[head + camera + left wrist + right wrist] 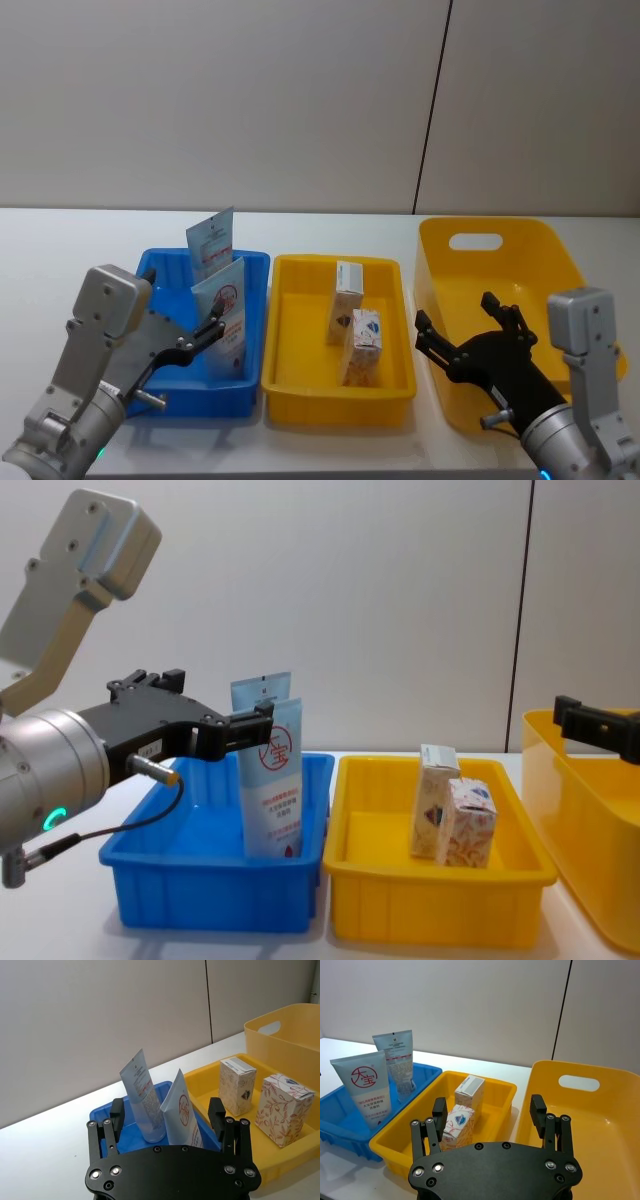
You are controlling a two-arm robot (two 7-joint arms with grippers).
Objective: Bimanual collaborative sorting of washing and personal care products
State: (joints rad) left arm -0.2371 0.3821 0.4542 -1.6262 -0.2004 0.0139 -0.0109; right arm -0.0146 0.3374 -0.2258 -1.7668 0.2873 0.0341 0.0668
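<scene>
The fingers of the left gripper (208, 335) (166, 1110) (255, 723) are spread wide and hold nothing. They hang over the near part of the blue tray (200, 405) (210, 895), pointing at the tube with the red circle logo (228, 312) (181, 1115) (366, 1090) (275, 790). It stands upright just beyond the gap between them; I cannot tell whether a fingertip touches it. A second tube (210, 240) (141, 1092) (397, 1062) (260, 688) stands behind it at the tray's far end.

The right gripper (458, 312) (487, 1105) (578, 716), fingers likewise apart and empty, hovers above the left wall of the big yellow bin (505, 265) (600, 1125).

Between them the yellow tray (340, 392) (430, 920) holds a back box (348, 298) (469, 1091) and a front box (364, 345) (456, 1126), both upright and close together. The three containers sit in a row on the white table (80, 240).
</scene>
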